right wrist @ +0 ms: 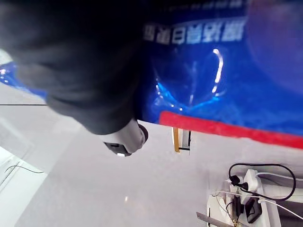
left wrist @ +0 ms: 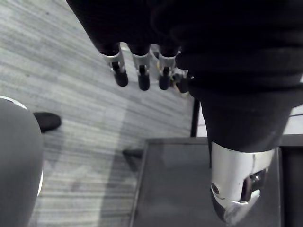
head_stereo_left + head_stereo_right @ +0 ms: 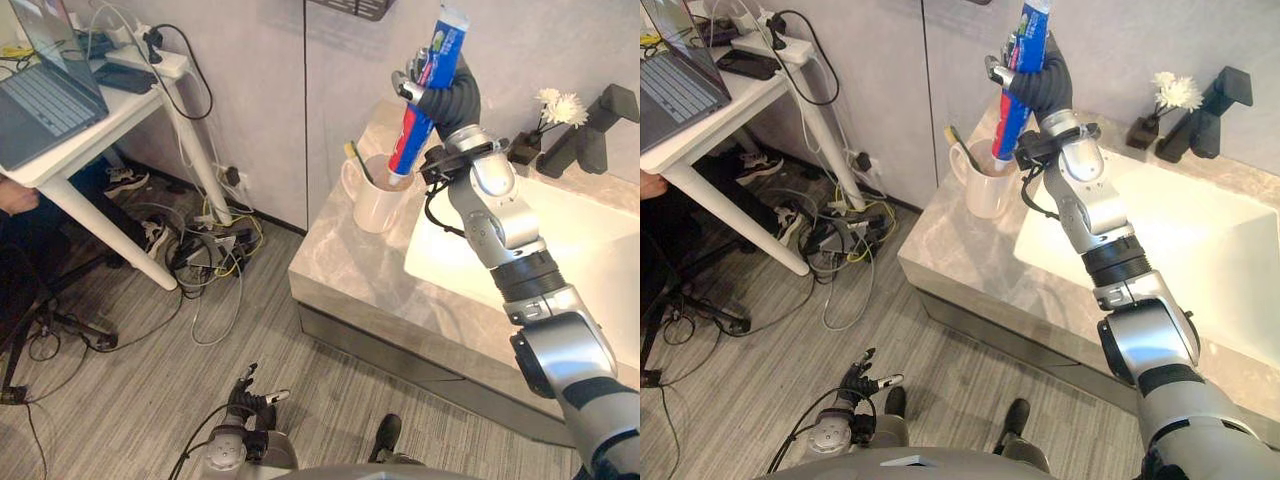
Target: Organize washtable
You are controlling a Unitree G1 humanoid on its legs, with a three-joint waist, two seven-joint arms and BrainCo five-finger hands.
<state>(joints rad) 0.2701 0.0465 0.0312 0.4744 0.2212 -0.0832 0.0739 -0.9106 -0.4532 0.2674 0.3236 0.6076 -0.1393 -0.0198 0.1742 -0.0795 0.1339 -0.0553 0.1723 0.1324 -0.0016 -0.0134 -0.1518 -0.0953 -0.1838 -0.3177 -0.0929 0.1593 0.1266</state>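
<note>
- Your toothpaste tube (image 3: pixel 440 55) stands almost upright. Its long axis leans a little, with the flat crimped end at the top tipped toward the wall and the red cap end pointing down.
- The cap end sits in the mouth of the white mug (image 3: pixel 375 205). You cannot tell whether it reaches the bottom.
- Your right hand (image 3: pixel 447 95) grips the tube around its middle, fingers and thumb curled round it. In the right wrist view the blue and red tube wall (image 1: pixel 203 80) lies close against the hand.
- A yellow-green toothbrush (image 3: pixel 358 160) leans in the same mug, just beside the tube, on the side nearest the handle.
- The mug stands on the marble washtable (image 3: pixel 350 270), near its back left corner, beside the sink basin (image 3: pixel 590 240).
- Behind the basin you have a black faucet (image 3: pixel 600 125), and just to its left a small dark vase of white flowers (image 3: pixel 560 108).
- Your left hand (image 3: pixel 250 395) hangs low over the floor, well apart from the washtable, fingers (image 2: pixel 142 75) loose and straight, holding nothing.
- Off to the left stands a white desk (image 3: pixel 110 120) with a laptop (image 3: pixel 45 100), a tangle of cables (image 3: pixel 210 250) beneath it, and a person's hand (image 3: pixel 12 195) at its edge.
</note>
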